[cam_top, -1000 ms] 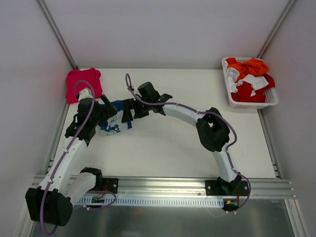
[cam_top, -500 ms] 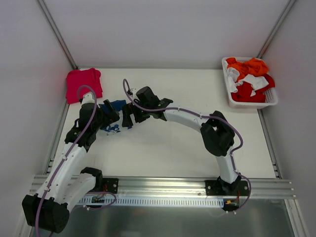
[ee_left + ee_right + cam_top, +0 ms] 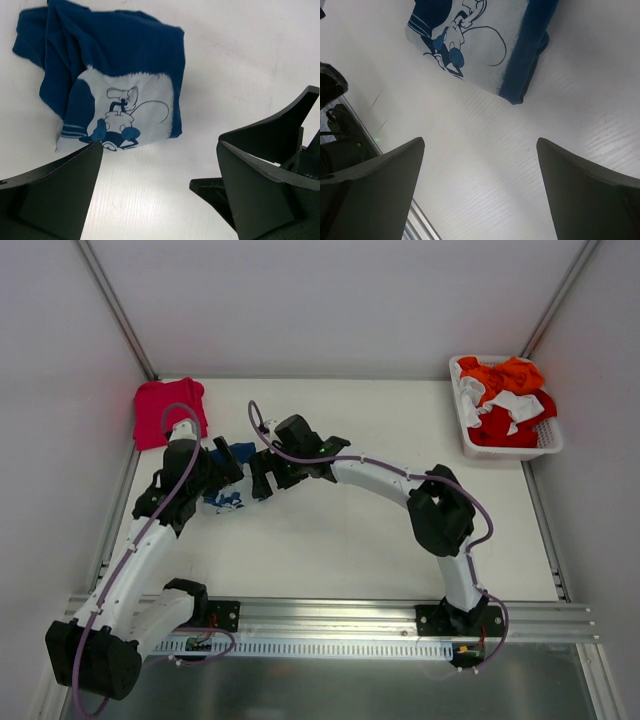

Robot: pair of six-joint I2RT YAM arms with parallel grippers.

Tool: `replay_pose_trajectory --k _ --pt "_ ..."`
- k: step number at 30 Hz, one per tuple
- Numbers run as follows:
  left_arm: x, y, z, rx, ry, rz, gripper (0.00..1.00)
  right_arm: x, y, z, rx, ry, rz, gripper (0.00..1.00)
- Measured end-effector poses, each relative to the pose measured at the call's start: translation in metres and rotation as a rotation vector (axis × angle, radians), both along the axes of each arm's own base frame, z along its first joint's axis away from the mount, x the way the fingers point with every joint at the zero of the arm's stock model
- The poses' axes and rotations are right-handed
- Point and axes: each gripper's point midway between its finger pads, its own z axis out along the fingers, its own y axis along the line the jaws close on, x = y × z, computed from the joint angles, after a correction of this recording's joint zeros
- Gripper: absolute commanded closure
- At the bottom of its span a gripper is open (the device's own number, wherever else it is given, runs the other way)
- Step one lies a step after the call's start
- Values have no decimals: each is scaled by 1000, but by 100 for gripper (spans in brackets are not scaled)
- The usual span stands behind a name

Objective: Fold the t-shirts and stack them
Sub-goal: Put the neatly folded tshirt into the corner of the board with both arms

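A white table [image 3: 350,540] stands between plain pale walls [image 3: 330,310]. From above, the arms [image 3: 380,475] hide most of the navy t-shirt [image 3: 125,60], bunched at the left with a white cartoon print up. The left gripper [image 3: 160,150] and right gripper [image 3: 480,142] hang near it, jaws wide apart, empty. The pinkish-red t-shirt [image 3: 168,410] lies in the far left corner.

bright, even overhead light in all three views, shadows soft and short. matte white table top [image 3: 350,540] nearly blows out low in the left wrist view; the right wrist view keeps its fine ribbing sharp. dark blue cloth t-shirt with pale cartoon print [image 3: 125,55] is a bit soft along its far edge. black fingers [image 3: 260,180] close to both wrist lenses are out of focus. top view is sharp.
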Motion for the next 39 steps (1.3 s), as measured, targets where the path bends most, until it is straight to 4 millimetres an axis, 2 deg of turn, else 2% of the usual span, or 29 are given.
replay_pose_trajectory --k 3,7,10,12,15,18,20,22,24,28,30,33,36,39 --pt "18 -2 22 18 -13 -11 1 9 -3 21 -47 -37 -11 0" --pt "54 -1 61 61 -52 1 1 44 4 93 3 -166 -36 0" --pt "98 -5 87 77 -77 11 1 75 -5 145 88 -227 -66 1" --pt "131 -9 90 78 -70 17 1 96 -18 166 142 -234 -82 1" --pt "181 -6 73 85 -20 39 1 131 -45 168 176 -205 -115 0" --pt "217 6 46 94 40 69 1 166 -69 142 171 -136 -158 1" --pt "226 13 34 96 70 80 1 186 -79 121 190 -55 -191 0" --pt "222 22 29 120 105 90 1 199 -83 98 231 54 -223 1" --pt "213 31 29 153 139 103 1 204 -84 78 264 175 -253 0" --pt "185 48 37 127 214 104 1 196 -79 58 293 340 -267 1" --pt "164 67 38 105 242 148 1 184 -70 59 299 374 -238 0" --pt "123 91 33 97 296 227 1 160 -56 59 279 400 -195 0" --pt "89 88 23 88 349 226 1 131 -41 54 230 425 -147 1" --pt "66 78 6 31 404 204 1 102 -30 45 172 450 -96 1"
